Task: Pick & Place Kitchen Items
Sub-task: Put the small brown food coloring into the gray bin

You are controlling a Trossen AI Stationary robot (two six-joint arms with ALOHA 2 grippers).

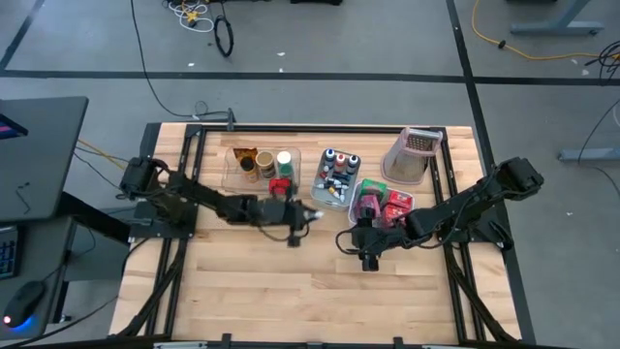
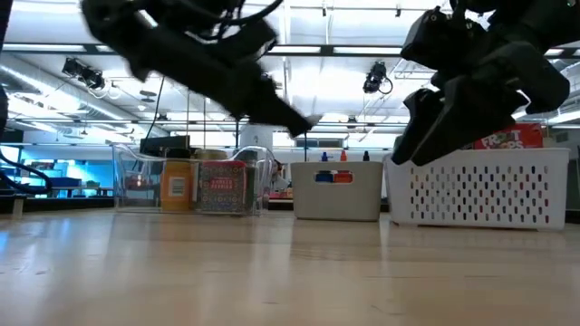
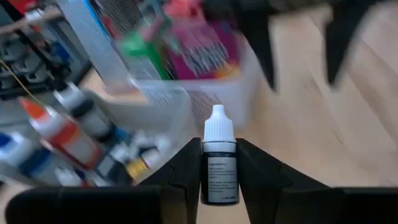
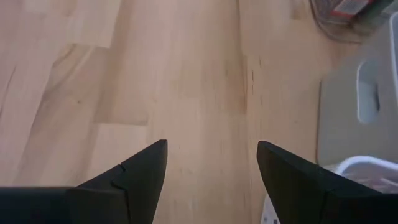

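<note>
Mid-frame in the high view, the left gripper (image 3: 219, 171) pinches a small white-capped bottle (image 3: 219, 155) nearly level between its fingers, seemingly above the table (image 1: 291, 291). The right gripper (image 4: 211, 168), lower right of centre, gapes wide and holds nothing.

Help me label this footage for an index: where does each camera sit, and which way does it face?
High: overhead, straight down; both arms, three bins.
Low: table height, level across; arms overhead, grey bin.
Left wrist: past left hand closed on white-capped bottle toward bins.
Right wrist: down past open right hand at bare table.
Shared: high and low show the white perforated bin.
</note>
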